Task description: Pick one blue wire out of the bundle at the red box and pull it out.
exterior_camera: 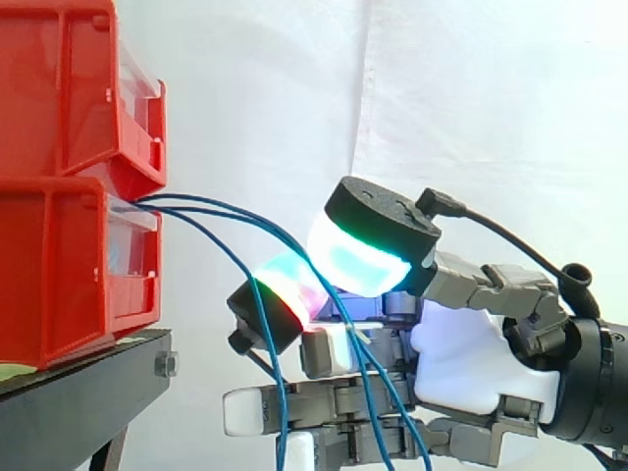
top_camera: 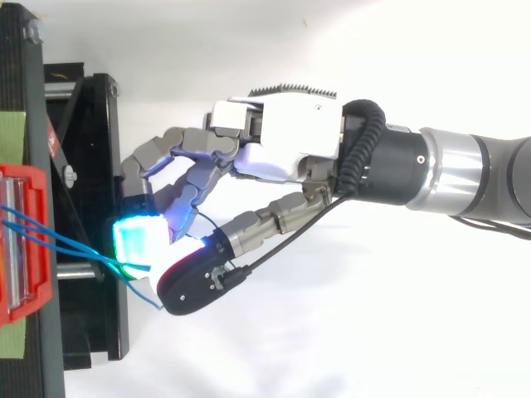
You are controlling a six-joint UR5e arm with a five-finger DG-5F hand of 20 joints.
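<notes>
Your biggest landmark is the stack of red plastic bins (exterior_camera: 59, 265) at the left. It sits on the black metal stand (exterior_camera: 88, 392), with the bin fronts close to the stand's right edge. The white-and-grey robot hand (exterior_camera: 461, 358) comes in from the right, its palm well clear of that edge.

The thin blue wires (exterior_camera: 226, 218) leave the front of the lower bin and run out past the stand's edge toward the hand. There they sag down across its fingers.

The thumb's cyan-green pad (exterior_camera: 358, 257) sits above a finger's red-glowing pad (exterior_camera: 285, 287), and the two are curled close together. At least two of the blue wires pass through the narrow gap between them. I judge that to be a pinch, though perhaps on more than the one wire you want. Another strand hangs in front of the lower pad, outside the grip as far as I can tell.

The wires' long axis runs from bin to hand, so your pull should go straight back along it, away from the bins. In the top view the fingertips lie just beside the stand's edge, so there is little room to the left. Behind the hand (top_camera: 282, 137) the space is open.
</notes>
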